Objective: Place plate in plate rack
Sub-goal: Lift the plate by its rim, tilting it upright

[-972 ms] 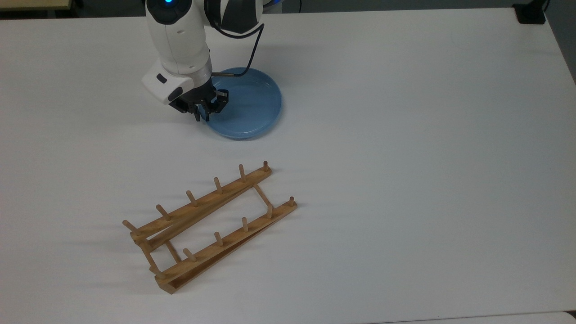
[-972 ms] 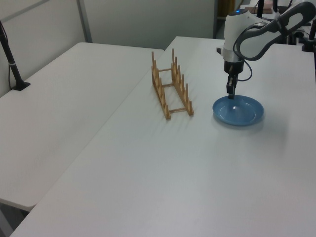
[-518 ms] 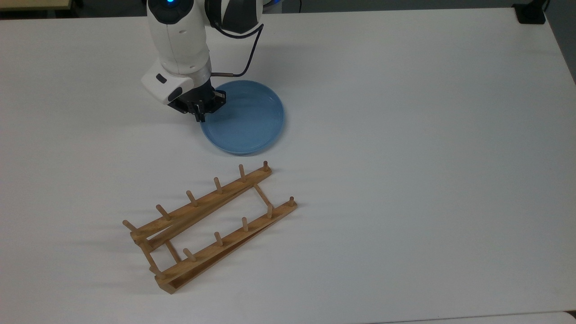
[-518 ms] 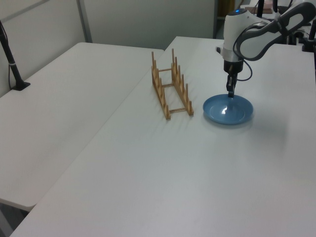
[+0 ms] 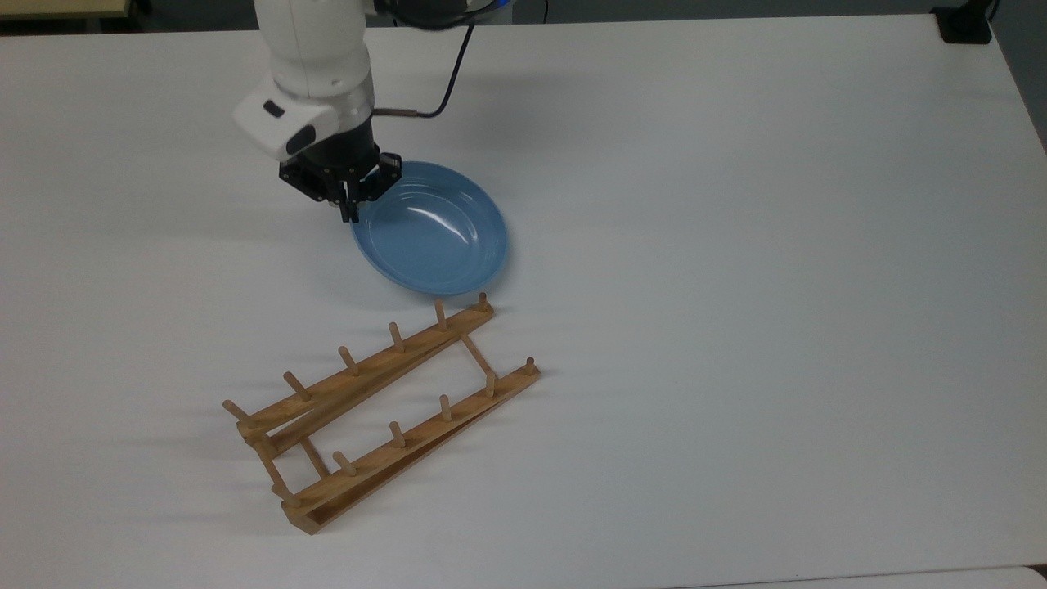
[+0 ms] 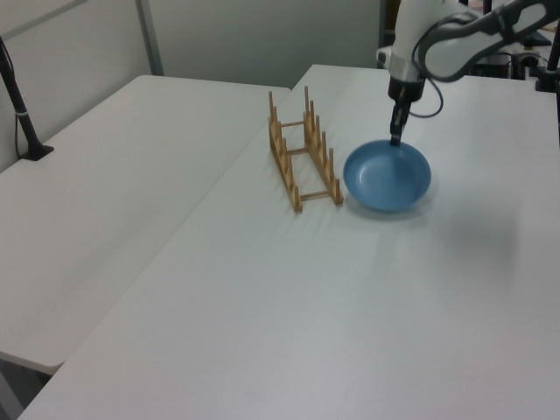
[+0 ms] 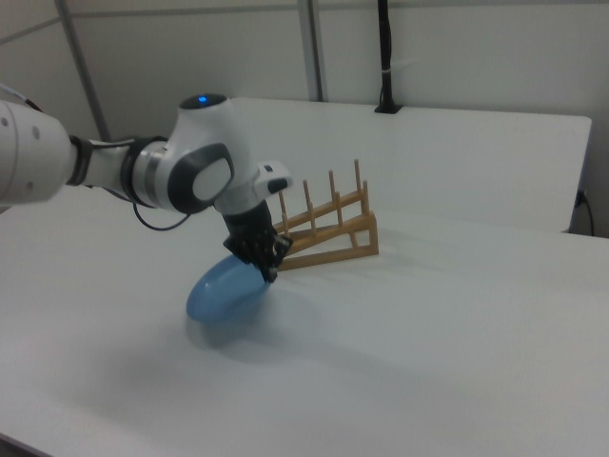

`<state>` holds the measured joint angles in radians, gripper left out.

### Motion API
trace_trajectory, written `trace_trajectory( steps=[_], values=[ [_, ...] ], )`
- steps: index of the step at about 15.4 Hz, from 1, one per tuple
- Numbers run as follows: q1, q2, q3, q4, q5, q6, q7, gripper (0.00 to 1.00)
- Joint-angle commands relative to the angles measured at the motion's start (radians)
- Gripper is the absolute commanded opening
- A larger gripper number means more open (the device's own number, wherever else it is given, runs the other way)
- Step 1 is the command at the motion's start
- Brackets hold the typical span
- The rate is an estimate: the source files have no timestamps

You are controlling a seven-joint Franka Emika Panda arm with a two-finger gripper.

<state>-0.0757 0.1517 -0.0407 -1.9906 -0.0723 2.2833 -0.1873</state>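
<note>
Light-blue plate [image 5: 438, 237], pinched at its rim in my gripper [image 5: 349, 206], hangs tilted off the table [image 5: 736, 245]. The tilt suits standing it on edge. Rack [image 5: 384, 409] nearby, no plate in it yet.

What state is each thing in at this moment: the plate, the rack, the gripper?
Plate: pinched at its rim, lifted and tilted, not yet in the rack.
Rack: standing on the table, all slots empty.
Gripper: shut on the plate's rim, pointing down.
</note>
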Motion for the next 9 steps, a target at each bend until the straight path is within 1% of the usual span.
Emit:
trace_trajectory(
  steps=[1, 2, 4, 6, 7, 9],
  values=[
    [0.007, -0.092, 0.033, -0.013, -0.021, -0.024, -0.050, 0.00],
    [0.007, -0.099, 0.038, 0.010, -0.021, -0.051, -0.052, 0.00],
    [0.007, -0.112, 0.045, 0.088, -0.015, -0.129, -0.050, 0.00],
    [0.007, -0.113, 0.074, 0.157, -0.009, -0.139, -0.011, 0.00],
    [0.007, -0.116, 0.090, 0.176, -0.014, -0.128, 0.041, 0.00],
    [0.008, -0.118, 0.094, 0.208, -0.049, -0.085, 0.153, 0.00]
  ],
)
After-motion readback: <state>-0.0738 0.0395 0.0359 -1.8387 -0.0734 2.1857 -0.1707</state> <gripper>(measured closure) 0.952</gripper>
